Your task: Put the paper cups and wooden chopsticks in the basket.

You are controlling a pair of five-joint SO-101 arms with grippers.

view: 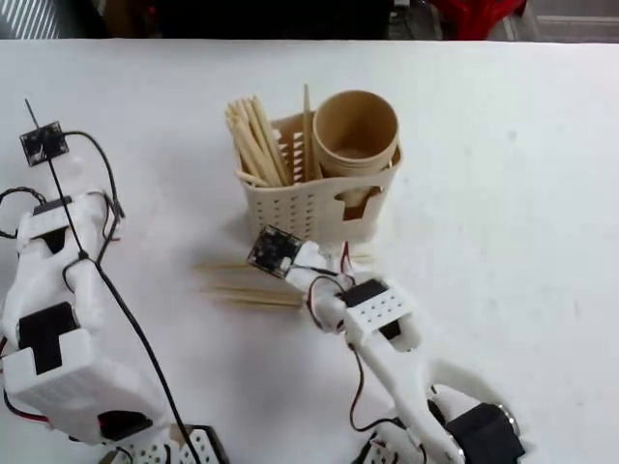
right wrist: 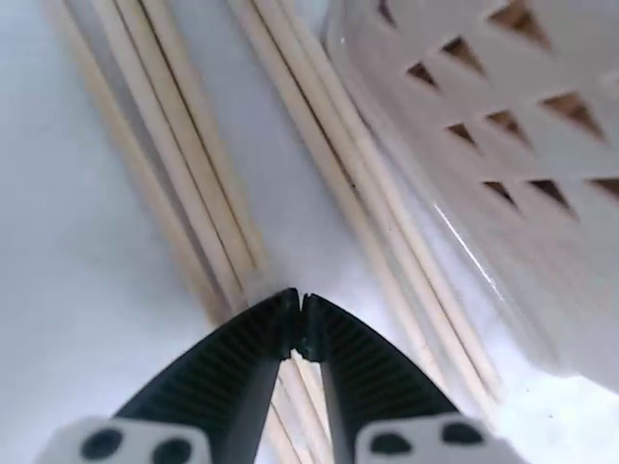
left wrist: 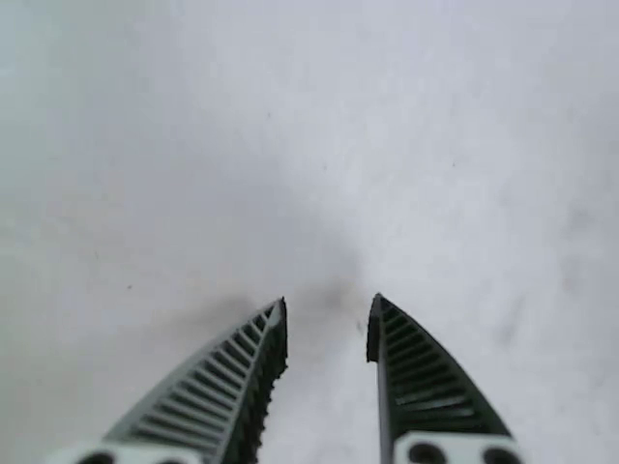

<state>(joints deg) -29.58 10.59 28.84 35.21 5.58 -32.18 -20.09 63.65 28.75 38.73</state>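
White table [view: 503, 145] runs under both arms, with a dark strip of room along its far edge. From my station I see the basket [view: 314, 208] standing mid-table. The paper cups [view: 356, 130] are stacked inside one side of it, and a bundle of standing chopsticks [view: 256, 135] leans in the other. I judge the cups done.

What's left is the loose chopsticks [view: 237, 285] lying flat on the table just in front of the basket. My right end effector [right wrist: 301, 307] is down over them beside the basket wall, its tips pressed together. Sticks run beneath the tips, and I can't tell whether one is pinched between them.

My left end effector [left wrist: 326, 314] sits well off to the side over bare table, fingers apart and holding nothing.

As I read it, I'm on the pickup of the remaining sticks. Next I need a firm hold on a stick, a lift clear of the basket rim, and a tilt so it drops in upright with the others.
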